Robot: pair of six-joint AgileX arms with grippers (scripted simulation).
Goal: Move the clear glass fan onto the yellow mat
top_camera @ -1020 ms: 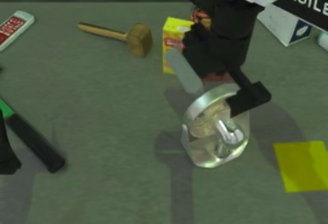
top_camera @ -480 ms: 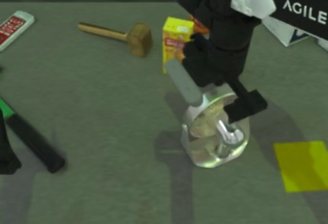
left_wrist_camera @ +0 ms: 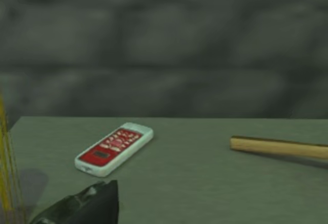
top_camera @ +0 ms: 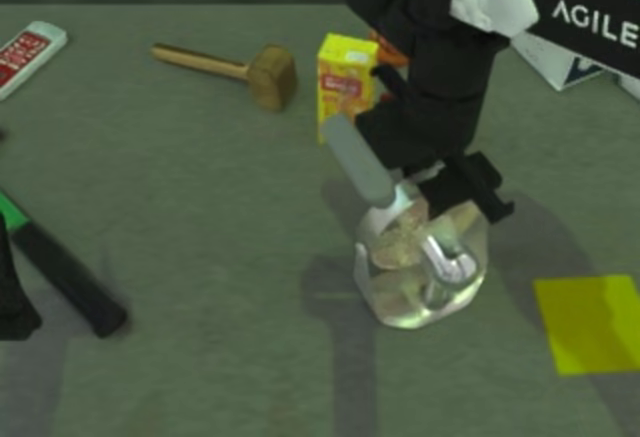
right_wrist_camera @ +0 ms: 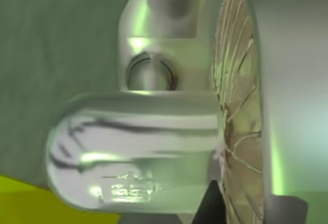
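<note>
Right end effector (top_camera: 432, 195) lower over clear glass fan (top_camera: 420, 267) than a second ago, apparently clamping rim; yellow mat (top_camera: 590, 322) awaits.

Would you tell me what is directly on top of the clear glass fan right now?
The right gripper sits over the clear glass fan, its fingers straddling the upper rim. The arm hides that rim, so contact cannot be confirmed. The yellow mat lies apart.
</note>
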